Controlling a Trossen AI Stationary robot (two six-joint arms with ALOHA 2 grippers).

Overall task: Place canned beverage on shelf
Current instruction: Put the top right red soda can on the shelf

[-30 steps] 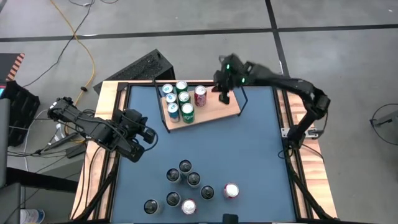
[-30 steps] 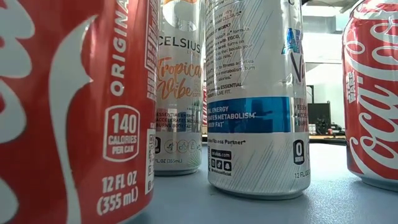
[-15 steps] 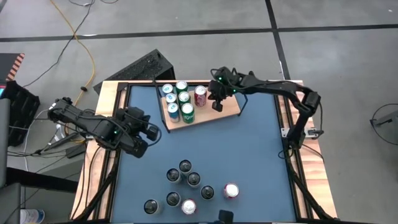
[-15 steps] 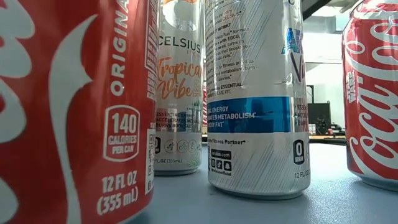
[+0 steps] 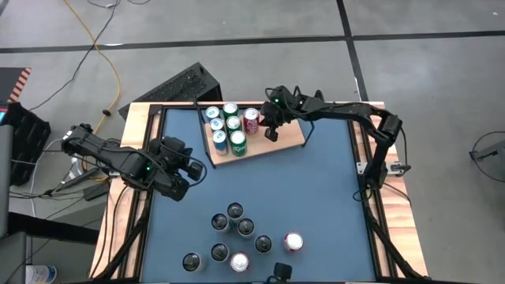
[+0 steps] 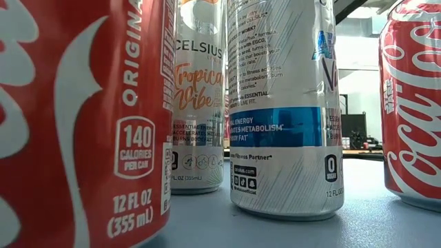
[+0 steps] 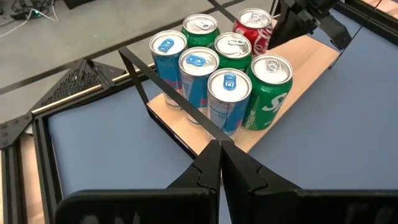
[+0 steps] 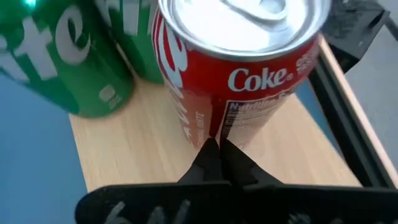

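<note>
I see my right gripper (image 5: 271, 134) over the shelf (image 5: 288, 139), fingers pressed together and holding nothing, just beside the red Coke can (image 5: 252, 120) standing there with 6 other cans (image 7: 214, 71). My left gripper (image 5: 195, 169) hangs over the counter (image 5: 316, 205) at its left side, fingers together too. 8 more cans (image 5: 237, 237) stand at the near edge.

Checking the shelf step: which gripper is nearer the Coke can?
Right. The right gripper sits shut beside the Coke can on the shelf; the left gripper waits off it.
</note>
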